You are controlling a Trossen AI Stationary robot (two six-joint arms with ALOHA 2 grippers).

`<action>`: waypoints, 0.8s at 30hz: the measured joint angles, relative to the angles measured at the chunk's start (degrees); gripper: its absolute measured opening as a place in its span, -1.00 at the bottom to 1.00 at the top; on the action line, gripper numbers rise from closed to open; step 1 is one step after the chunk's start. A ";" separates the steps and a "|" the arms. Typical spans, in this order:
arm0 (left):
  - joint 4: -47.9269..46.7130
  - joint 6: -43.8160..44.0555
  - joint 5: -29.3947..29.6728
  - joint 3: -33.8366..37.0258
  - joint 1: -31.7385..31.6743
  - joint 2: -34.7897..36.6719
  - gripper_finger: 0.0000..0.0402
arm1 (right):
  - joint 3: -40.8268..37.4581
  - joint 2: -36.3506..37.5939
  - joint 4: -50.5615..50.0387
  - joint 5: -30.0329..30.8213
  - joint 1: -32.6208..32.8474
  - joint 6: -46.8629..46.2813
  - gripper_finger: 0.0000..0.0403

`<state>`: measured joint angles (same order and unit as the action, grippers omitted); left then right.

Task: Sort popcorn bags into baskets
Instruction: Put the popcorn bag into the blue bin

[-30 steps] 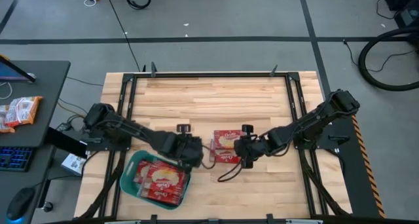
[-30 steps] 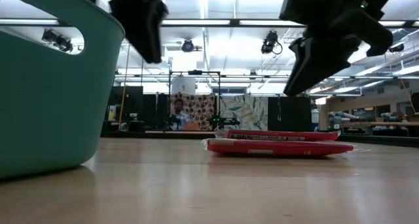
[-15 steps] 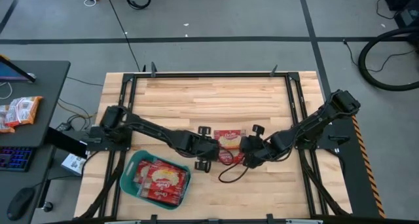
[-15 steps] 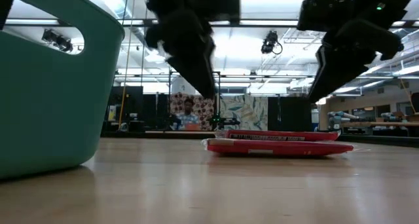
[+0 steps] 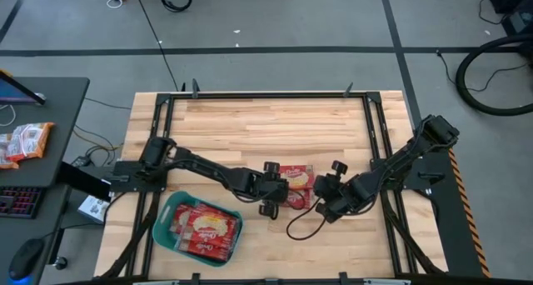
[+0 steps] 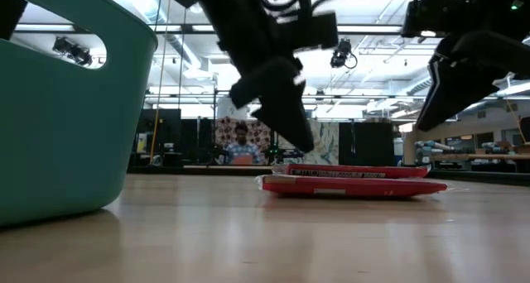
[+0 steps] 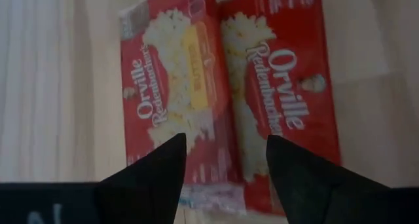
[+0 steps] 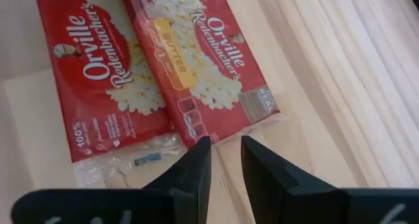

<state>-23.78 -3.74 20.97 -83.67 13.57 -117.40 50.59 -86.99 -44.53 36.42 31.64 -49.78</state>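
Pale butcher-block table [image 5: 266,118] fills the lower middle of my overhead feed. Two popcorn bags [image 5: 293,185] lie side by side, overlapping, mid-table, well right of the teal basket [image 5: 166,231]. My left gripper [image 7: 222,165] hovers over their near short edge, jaws spread and empty, the packets' long axis running straight away from it. It looks nearer than the right gripper [image 8: 224,160], narrowly parted, empty, alongside. Labels read "Orville Redenbacher's", "Butter".

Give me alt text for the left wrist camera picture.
Two red popcorn bags lie side by side, overlapping, on the wooden table. The left claw hovers open above their near ends, holding nothing.
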 joint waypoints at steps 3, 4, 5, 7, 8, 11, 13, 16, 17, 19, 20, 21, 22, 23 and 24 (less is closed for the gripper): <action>-0.57 0.05 -0.77 0.06 -0.57 -1.19 0.08 | 0.00 0.01 -0.07 -0.03 0.34 -0.21 -0.56; -0.36 0.05 -1.57 0.06 -0.70 -1.78 0.08 | 0.00 0.01 -0.29 -0.12 0.40 -0.26 -0.56; 0.02 0.03 -1.89 0.02 -0.82 -2.30 0.08 | 0.00 0.01 -0.52 -0.15 0.49 -0.26 -0.56; -0.65 0.04 -2.14 0.13 -0.95 -2.92 0.08 | 0.00 0.01 -0.47 -0.10 0.68 -0.25 -0.56; 0.03 0.04 -2.04 0.05 -0.95 -3.40 0.08 | 0.00 0.01 -0.51 -0.11 0.69 -0.24 -0.56; -0.38 -0.36 -1.55 -0.01 -0.95 -3.65 0.07 | 0.00 0.01 -0.47 -0.15 0.69 -0.24 -0.56; 0.10 -0.41 -1.30 -0.05 -0.91 -4.22 0.02 | 0.00 0.01 -0.39 -0.14 0.69 -0.19 -0.56; -0.04 -0.42 -1.16 -0.06 -0.92 -4.43 -0.10 | 0.00 0.01 -0.20 -0.20 0.79 -0.13 -0.56; -0.05 -0.43 -0.92 -0.07 -0.92 -4.57 -0.16 | 0.00 0.01 -0.11 -0.19 0.79 -0.01 -0.56; -0.19 -0.45 -0.75 -0.07 -0.90 -4.61 -0.28 | 0.00 0.01 0.04 -0.19 0.76 0.24 -0.56; -0.26 -0.45 -0.74 -0.07 -0.92 -4.61 -0.35 | 0.00 0.01 0.09 -0.32 0.78 0.28 -0.56; -0.44 -0.45 -0.70 -0.07 -0.92 -4.64 -0.41 | 0.00 0.01 0.24 -0.43 0.80 0.30 -0.56; -0.61 -0.47 -0.64 -0.07 -0.92 -4.64 -0.48 | 0.00 0.01 0.36 -0.45 0.80 0.29 -0.56; -0.82 -0.64 -0.60 -0.07 -0.92 -4.64 -0.56 | 0.00 0.01 0.35 -0.45 0.80 0.30 -0.56; -1.15 -1.19 -0.54 -0.07 -0.92 -4.64 -0.64 | 0.00 0.01 0.36 -0.45 0.86 0.30 -0.56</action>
<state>-24.93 -4.93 20.43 -83.74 12.64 -122.04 50.59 -86.98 -44.17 35.97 32.51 -49.47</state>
